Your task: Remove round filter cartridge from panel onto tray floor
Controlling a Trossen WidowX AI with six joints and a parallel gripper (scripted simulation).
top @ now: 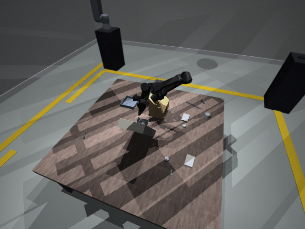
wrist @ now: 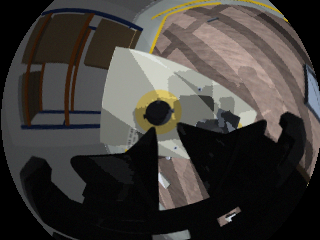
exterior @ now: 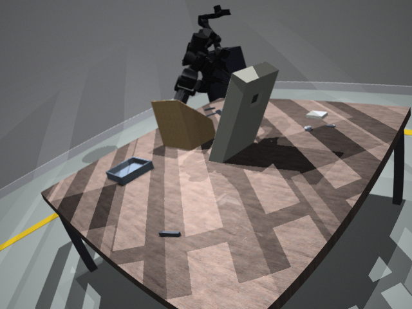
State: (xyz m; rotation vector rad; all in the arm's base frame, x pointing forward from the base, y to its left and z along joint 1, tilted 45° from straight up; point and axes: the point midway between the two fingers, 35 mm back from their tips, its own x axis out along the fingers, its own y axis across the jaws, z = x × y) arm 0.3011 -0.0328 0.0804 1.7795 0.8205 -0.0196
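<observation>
The beige service panel point(top: 129, 125) point(exterior: 234, 112) point(wrist: 116, 95) stands tilted. On its face the yellow ring point(wrist: 140, 113) surrounds a dark, empty round hole point(wrist: 158, 113). My gripper point(top: 139, 113) point(wrist: 166, 128) is partly open in front of the face, its tips just below the hole in the wrist view. Nothing shows between the fingers. The cartridge cannot be made out in any view. The blue-grey tray point(top: 129, 102) point(exterior: 129, 170) has no cartridge on its visible floor.
A tan wedge-shaped block point(top: 156, 109) point(exterior: 183, 127) stands beside the arm. A small dark item point(top: 142, 120) shows behind the panel's top edge; I cannot tell what it is. White pads point(top: 185, 117) point(exterior: 317, 114), a grey cylinder point(top: 207, 115) and small dark bars lie on the table.
</observation>
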